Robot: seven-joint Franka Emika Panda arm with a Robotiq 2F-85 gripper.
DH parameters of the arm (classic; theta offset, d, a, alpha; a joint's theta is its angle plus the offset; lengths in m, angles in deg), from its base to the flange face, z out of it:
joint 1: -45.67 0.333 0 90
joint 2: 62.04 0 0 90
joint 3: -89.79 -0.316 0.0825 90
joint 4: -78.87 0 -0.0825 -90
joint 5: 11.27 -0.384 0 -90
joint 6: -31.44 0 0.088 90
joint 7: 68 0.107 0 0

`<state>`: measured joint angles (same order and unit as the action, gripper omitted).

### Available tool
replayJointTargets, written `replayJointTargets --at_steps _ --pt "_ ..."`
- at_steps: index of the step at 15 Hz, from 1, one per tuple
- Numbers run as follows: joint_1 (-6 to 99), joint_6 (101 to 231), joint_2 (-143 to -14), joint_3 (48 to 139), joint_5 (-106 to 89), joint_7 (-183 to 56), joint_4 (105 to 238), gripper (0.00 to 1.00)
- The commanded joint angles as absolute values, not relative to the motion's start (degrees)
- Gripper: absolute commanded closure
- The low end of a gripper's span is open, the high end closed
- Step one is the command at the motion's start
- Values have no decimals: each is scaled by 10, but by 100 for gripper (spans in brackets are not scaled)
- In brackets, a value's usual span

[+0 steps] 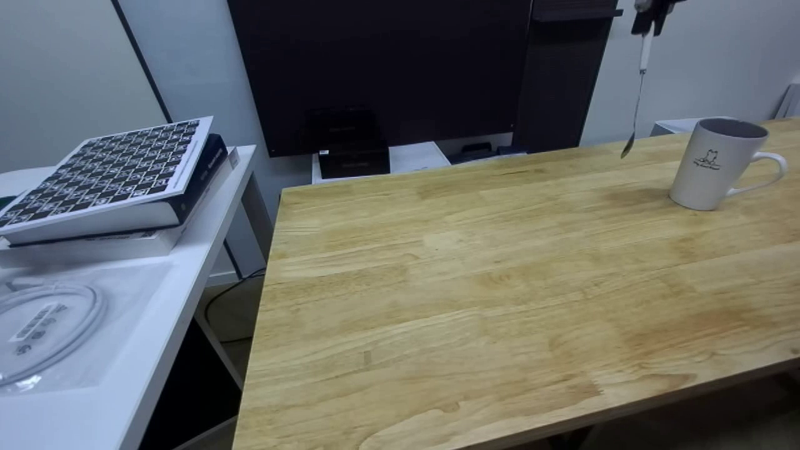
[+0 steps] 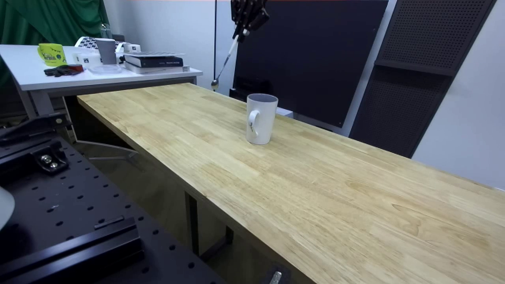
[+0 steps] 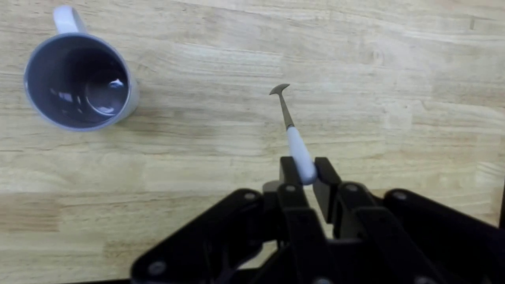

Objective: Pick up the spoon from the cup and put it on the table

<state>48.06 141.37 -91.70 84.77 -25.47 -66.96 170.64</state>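
Observation:
The spoon [image 3: 300, 154] has a white handle end and a silvery metal neck and bowl. My gripper [image 3: 305, 169] is shut on the white handle, and the spoon hangs bowl down and tilted. In both exterior views the spoon [image 1: 644, 56] [image 2: 233, 44] is in the air, clear of the cup and above the table's height. The cup [image 1: 712, 165] [image 2: 265, 120] stands upright on the wooden table [image 1: 469, 281] [image 2: 335, 189]. In the wrist view the cup [image 3: 47, 92] is at upper left with nothing seen inside, and the spoon is to its right over the table.
A white side table [image 1: 212, 250] [image 2: 90, 81] carries books [image 1: 169, 212] and a bagged cable [image 1: 81, 331]. A yellow-green mug [image 2: 53, 55] stands there too. A dark panel [image 1: 387, 75] is behind the wooden table. A black perforated base [image 2: 90, 197] is at the front left.

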Motion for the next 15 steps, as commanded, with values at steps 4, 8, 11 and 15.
replayJointTargets --at_steps 4,8,11,15 --pt "483 1442 -962 839 -263 -693 1751 96" --pt "481 1443 -981 841 -261 -694 1756 96" --pt "480 1442 -991 842 -261 -691 1756 96" --pt "480 1441 -996 845 -258 -687 1754 58"
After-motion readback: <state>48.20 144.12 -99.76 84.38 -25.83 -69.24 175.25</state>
